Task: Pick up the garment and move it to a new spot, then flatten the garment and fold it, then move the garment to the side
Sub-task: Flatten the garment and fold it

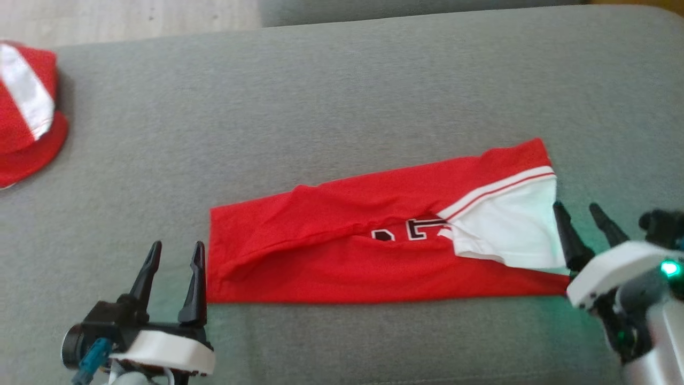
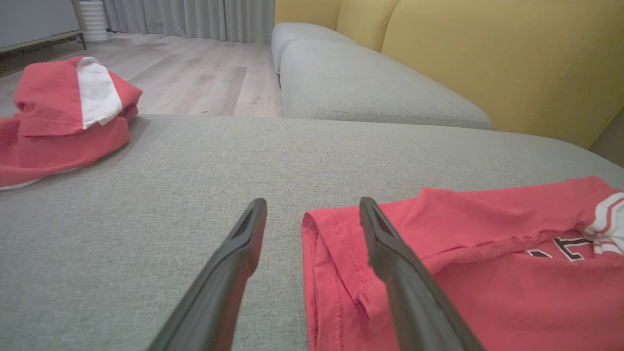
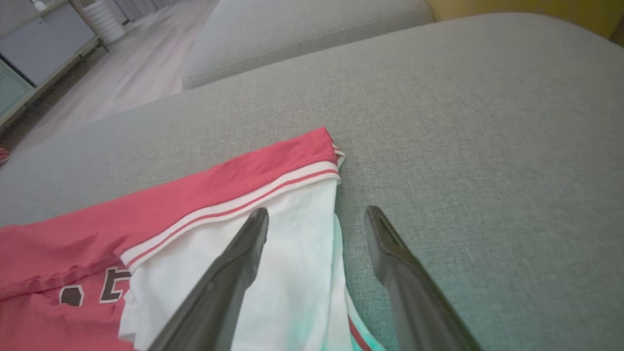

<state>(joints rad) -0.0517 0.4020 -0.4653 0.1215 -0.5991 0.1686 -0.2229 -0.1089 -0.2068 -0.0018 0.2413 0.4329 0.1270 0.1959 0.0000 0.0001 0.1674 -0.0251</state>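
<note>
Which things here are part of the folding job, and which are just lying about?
Job: folded shirt, left gripper, right gripper.
Lying about: second shirt at the grey cushion's left edge, yellow backrest, wood floor.

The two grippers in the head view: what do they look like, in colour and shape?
Both have two long black fingers that taper to a point. The left gripper has a black base, a white shell behind it and a blue plug at its side. The right gripper also has a white shell, then a silvery grey forearm with a small green light.
</note>
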